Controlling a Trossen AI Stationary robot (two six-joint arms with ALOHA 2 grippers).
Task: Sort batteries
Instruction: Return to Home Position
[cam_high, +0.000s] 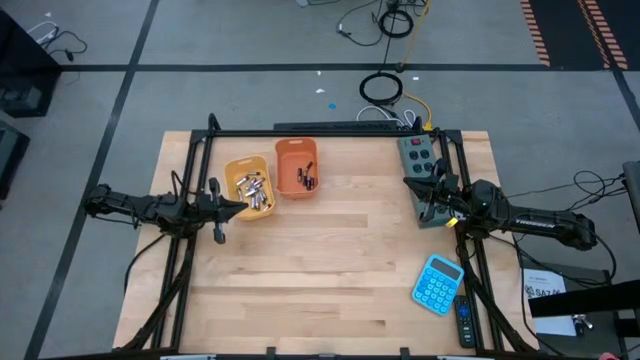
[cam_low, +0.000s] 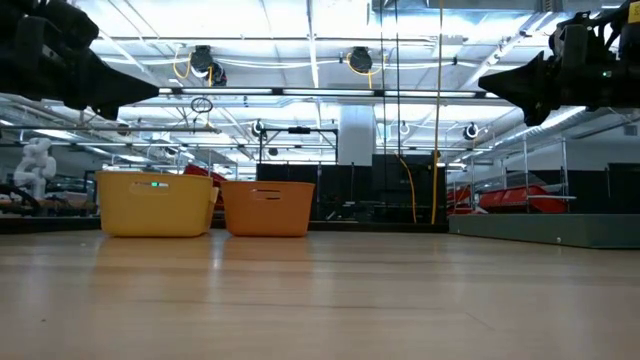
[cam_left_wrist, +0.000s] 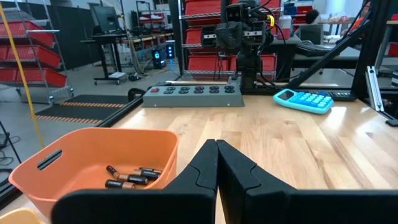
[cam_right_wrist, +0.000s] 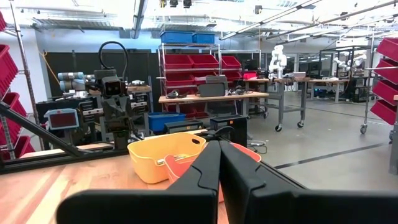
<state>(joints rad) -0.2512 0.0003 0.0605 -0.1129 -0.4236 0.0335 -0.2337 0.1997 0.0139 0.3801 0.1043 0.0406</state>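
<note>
Batteries (cam_high: 256, 192) of the silvery kind lie heaped in the yellow bin (cam_high: 245, 161), and a few dark batteries (cam_left_wrist: 129, 178) lie on the floor of the orange bin (cam_high: 288, 160). The two bins stand just beside each other at the far left of the counter (cam_high: 330, 270), the yellow one nearer the left arm (cam_high: 150, 208). The left jaws hover at the yellow bin's near corner, pressed together with nothing between them. The right arm (cam_high: 520, 215) reaches in from the other side. The right jaws hang over the power strip (cam_high: 420, 165), likewise closed and empty. A blue calculator (cam_high: 438, 283) lies near the right front corner, well apart from the bins. The high view alone shows both heaps at once. The low view shows only the bins' outer walls, upright on the wood, with their contents hidden and the arms as dark shapes in the upper corners. The left wrist view looks down into the orange bin and across to the power strip and calculator. The right wrist view sees the yellow bin's rim, with the orange bin partly hidden behind the dark fingers (cam_right_wrist: 249, 180).
</note>
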